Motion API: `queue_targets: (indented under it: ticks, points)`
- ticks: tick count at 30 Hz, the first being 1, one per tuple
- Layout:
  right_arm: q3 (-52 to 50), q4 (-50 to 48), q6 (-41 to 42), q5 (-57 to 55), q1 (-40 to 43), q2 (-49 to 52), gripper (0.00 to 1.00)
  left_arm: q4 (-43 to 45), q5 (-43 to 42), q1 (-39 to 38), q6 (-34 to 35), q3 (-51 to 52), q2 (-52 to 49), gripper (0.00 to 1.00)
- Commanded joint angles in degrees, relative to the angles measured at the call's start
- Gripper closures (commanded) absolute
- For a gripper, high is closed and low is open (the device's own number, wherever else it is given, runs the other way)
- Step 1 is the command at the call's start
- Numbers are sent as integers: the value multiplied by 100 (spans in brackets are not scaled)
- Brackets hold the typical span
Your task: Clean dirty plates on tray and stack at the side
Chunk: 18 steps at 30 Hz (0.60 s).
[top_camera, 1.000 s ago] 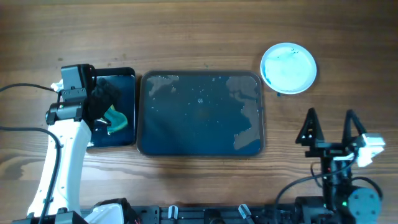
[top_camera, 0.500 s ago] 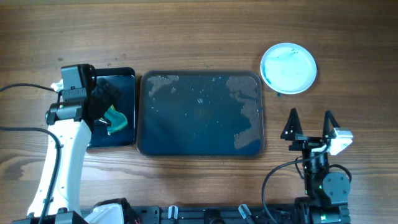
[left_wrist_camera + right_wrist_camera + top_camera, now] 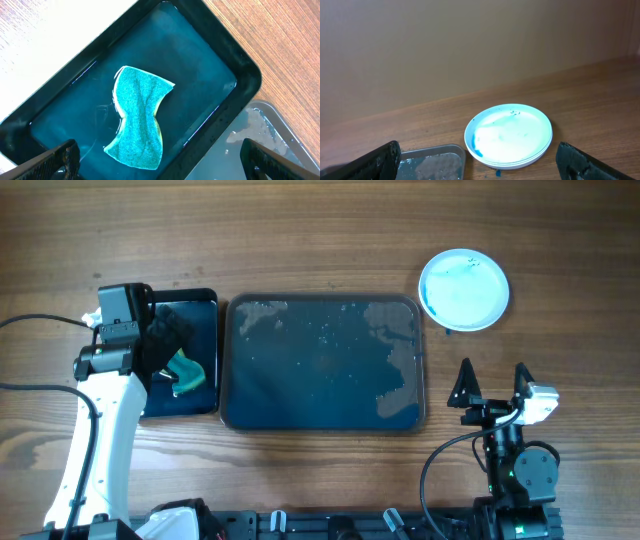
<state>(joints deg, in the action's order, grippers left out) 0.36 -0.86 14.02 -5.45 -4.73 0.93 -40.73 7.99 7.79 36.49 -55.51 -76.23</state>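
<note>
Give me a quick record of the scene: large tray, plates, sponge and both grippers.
large tray: centre, no plates on it, wet patches
plates: stacked off the tray, beyond its right far corner; top one smeared blue
sponge: teal, lying in water in the small black tray at left
left gripper: open, above the sponge, holding nothing
right gripper: open, empty, right of the large tray, nearer the robot than the plates

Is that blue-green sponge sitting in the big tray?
No, the sponge lies in the smaller black tray, beside the large tray.
</note>
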Motion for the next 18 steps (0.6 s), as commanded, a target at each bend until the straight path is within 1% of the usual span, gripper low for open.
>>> queue_targets:
  ticks: [1,11,13,15,18]
  points:
    - [-7,-13,-35,-59,-24,-66,0,13,-7,26,-22,-11,37,0]
    - [-7,-15,-35,-59,-24,-66,0,-79,-24,26,0,-11,44,0]
    - [-7,-15,-35,-59,-24,-66,0,-66,-466,17,2,-4,138,0]
    - [-7,-13,-35,-59,-24,-66,0,-55,-385,-162,-81,42,529,0]
    - [-7,-13,-33,-59,-24,-66,0,-9,-319,-540,-774,240,1620,0]
